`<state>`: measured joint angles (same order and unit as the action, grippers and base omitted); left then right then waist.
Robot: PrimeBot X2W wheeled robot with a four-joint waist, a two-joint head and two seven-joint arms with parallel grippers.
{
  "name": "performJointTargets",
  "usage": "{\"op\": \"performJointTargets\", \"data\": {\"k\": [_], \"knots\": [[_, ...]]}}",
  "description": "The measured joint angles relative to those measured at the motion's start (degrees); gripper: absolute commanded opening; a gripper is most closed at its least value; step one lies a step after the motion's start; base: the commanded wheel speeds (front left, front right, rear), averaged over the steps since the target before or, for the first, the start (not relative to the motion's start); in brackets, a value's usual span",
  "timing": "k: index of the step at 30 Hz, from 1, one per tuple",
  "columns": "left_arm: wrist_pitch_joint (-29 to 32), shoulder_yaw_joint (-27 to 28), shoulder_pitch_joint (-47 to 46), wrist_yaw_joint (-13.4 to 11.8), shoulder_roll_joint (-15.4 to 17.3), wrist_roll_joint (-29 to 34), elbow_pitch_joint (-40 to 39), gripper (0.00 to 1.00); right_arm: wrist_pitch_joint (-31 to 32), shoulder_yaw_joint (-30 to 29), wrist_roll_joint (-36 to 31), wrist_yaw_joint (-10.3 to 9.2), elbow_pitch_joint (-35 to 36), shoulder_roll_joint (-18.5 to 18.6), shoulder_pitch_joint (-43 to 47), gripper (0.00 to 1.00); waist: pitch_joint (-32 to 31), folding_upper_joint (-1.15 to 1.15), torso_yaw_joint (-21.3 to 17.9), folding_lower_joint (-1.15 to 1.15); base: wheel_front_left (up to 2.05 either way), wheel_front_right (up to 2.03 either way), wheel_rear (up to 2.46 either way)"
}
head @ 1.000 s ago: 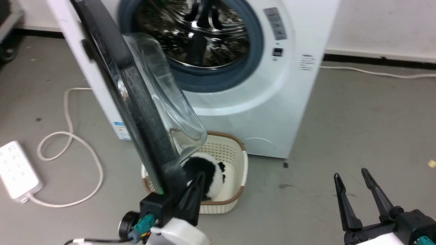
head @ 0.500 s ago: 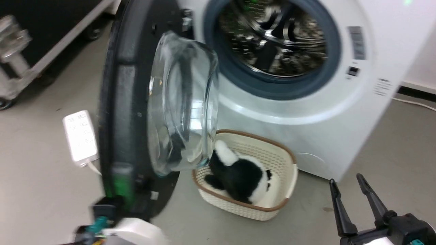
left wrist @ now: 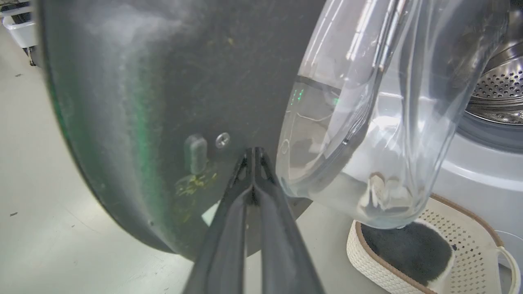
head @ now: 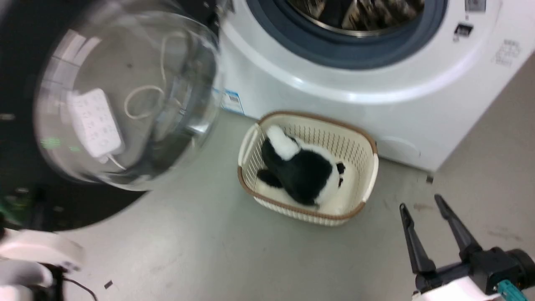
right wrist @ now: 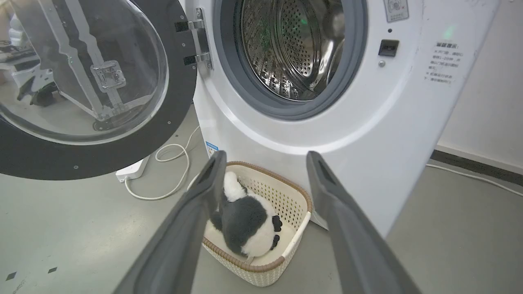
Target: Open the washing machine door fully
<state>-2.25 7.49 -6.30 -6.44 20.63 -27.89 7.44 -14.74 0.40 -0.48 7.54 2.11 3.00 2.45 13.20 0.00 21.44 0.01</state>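
The washing machine (head: pixel 334 96) stands at the top with its grey-ringed opening (head: pixel 347 54) uncovered. The washing machine door (head: pixel 83 209) is swung far out to the left, its clear glass bowl (head: pixel 125 96) facing me. In the left wrist view my left gripper (left wrist: pixel 254 152) is shut, fingertips together against the door's black inner face (left wrist: pixel 143 102) beside the glass bowl (left wrist: pixel 380 122). Only that arm's white wrist (head: pixel 37 251) shows at the lower left of the head view. My right gripper (head: pixel 420 201) hangs open over the floor, right of the basket, holding nothing. From the right wrist the door (right wrist: pixel 175 122) stands left of the steel drum (right wrist: pixel 294 45).
A cream perforated basket (head: pixel 368 196) holding a black-and-white plush toy (head: pixel 301 171) sits on the floor before the machine. A white power strip (right wrist: pixel 132 171) and looped cable (right wrist: pixel 171 179) lie on the floor under the door. Bare grey floor spreads around my right gripper.
The door has swung much further open, from nearly edge-on to showing its inner face. The head camera has shifted too. The right gripper stays open at the lower right.
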Motion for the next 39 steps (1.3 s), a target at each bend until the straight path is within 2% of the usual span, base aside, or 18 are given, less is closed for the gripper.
{"op": "performJointTargets", "data": {"k": [7,11,18,22,26,31,39], "knots": [[-1.7,5.4,-6.5,2.1,6.5,-2.7,11.1,0.0,0.0,-0.4,-1.8,0.0,0.4,0.0,-1.8,1.0,4.6,0.0,-1.7,0.01,0.0,0.0,0.0],[-4.2,6.5,-9.9,3.2,8.5,-3.1,17.0,0.0,0.0,-0.5,-2.1,0.0,0.4,0.0,-2.1,1.0,5.8,0.0,-2.4,0.01,0.0,0.0,0.0],[-8.1,5.6,-13.2,5.1,9.3,-2.8,23.6,0.0,0.0,-1.0,-2.1,0.0,0.2,0.0,-2.9,1.0,5.3,0.0,-2.7,0.0,0.0,0.0,0.0],[-11.3,4.8,-13.3,6.1,8.8,-1.3,23.4,0.0,0.0,-1.2,-1.9,0.0,-0.4,0.0,-2.9,1.0,3.6,0.0,-2.9,0.0,0.0,0.0,0.0],[-12.4,4.2,-12.4,6.2,6.8,1.8,17.6,0.0,0.0,-2.0,-1.2,0.0,-1.0,0.0,-2.9,1.0,0.9,0.0,-3.4,-0.01,0.0,0.0,0.0],[-12.5,3.5,-6.9,7.2,2.6,6.4,4.6,0.0,0.0,-3.0,-0.9,0.0,-1.3,0.0,-2.7,1.0,-3.1,0.0,-4.6,-0.01,0.0,0.0,0.0],[-12.5,-0.9,3.8,6.5,-6.7,10.9,-9.1,0.0,0.0,-4.0,-0.8,0.0,-0.3,0.0,-0.8,1.0,-8.7,0.0,-9.0,-0.02,0.0,0.0,0.0]]}}
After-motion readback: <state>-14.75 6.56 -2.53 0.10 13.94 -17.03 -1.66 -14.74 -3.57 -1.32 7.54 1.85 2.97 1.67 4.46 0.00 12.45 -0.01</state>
